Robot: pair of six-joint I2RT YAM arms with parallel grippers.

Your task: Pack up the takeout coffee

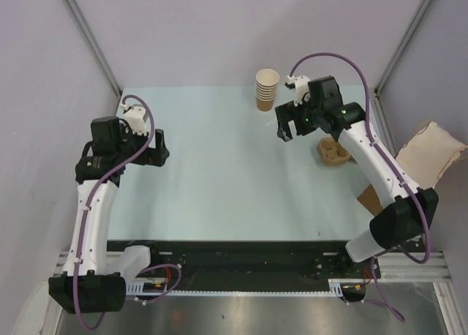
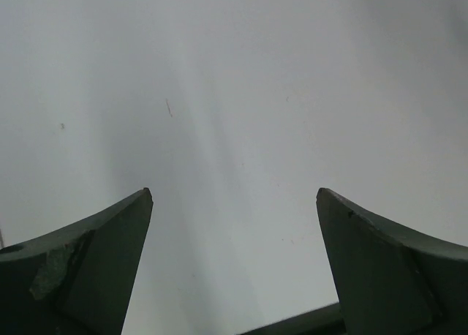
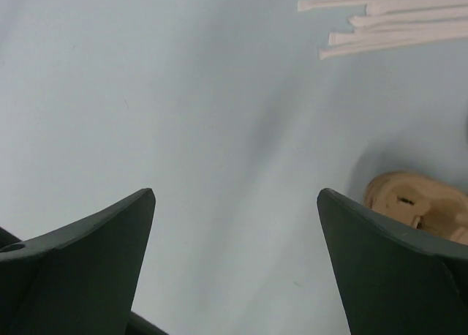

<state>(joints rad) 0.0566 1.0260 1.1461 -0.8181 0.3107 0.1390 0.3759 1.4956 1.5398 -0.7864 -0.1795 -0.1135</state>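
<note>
The takeout coffee with its black lid does not show in any view. My left gripper (image 1: 159, 146) hangs over the left part of the pale table, open and empty; in the left wrist view (image 2: 234, 192) only bare table lies between its fingers. My right gripper (image 1: 284, 123) is at the back right, open and empty, just right of a stack of lidless tan paper cups (image 1: 267, 90) and left of the brown pulp cup tray (image 1: 333, 152). In the right wrist view (image 3: 235, 192) bare table lies between its fingers, and the tray (image 3: 417, 203) is at the right.
A brown paper bag (image 1: 428, 153) lies off the table's right edge. Several paper-wrapped sticks (image 3: 395, 17) lie on the table beyond the right gripper. Grey walls close in the table at the back and sides.
</note>
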